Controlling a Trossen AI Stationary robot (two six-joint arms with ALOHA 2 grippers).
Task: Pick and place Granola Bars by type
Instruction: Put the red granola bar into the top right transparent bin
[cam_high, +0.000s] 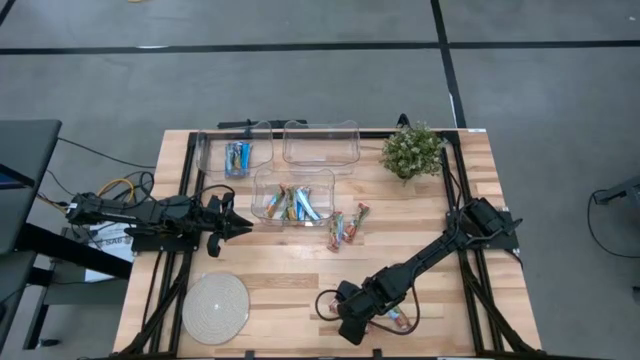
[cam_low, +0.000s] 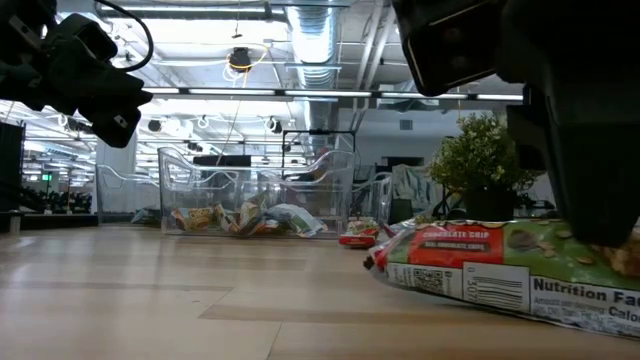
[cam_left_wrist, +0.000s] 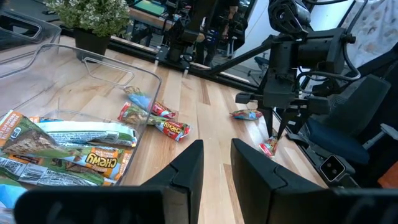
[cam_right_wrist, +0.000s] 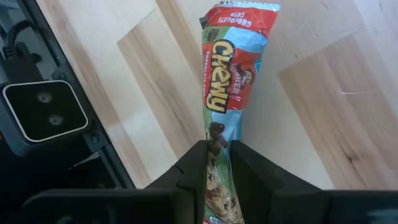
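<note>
Pale butcher-block wooden bench (cam_high: 300, 270), carrying all items. Three clear plastic bins at the far side: left bin (cam_high: 262, 133) holding bright blue wrapped bars (cam_high: 237, 157); right bin (cam_high: 320, 141) apparently without contents; nearer middle bin (cam_high: 263, 205) holding mixed multicoloured bars (cam_high: 290, 204). Small green potted plant (cam_high: 411, 151) at the far right corner. Round pale woven disc (cam_high: 215, 305) near the front left edge. Small loose cluster of red-and-green wrapped bars (cam_high: 347, 225) on bare wood just beside the middle bin.

Left gripper (cam_high: 232, 222): parked at the left side near the middle bin, jaws nearly together, nothing between them.

Right gripper (cam_high: 352, 325): low over the front edge, jaws part open over the middle of a red, blue and tan "Chewy" chocolate-chip bar (cam_right_wrist: 225, 74); the wrapper resting on the wood.

Handling, by judgement:
- Light; thin foil-type wrapper, slick and prone to crinkling.
- Soft core; likely to bend or crush under hard clamping.
- Best hold across the narrow width at mid-length; an end grip invites drooping and slipping.
- Type seemingly matching the middle bin's contents.
</note>
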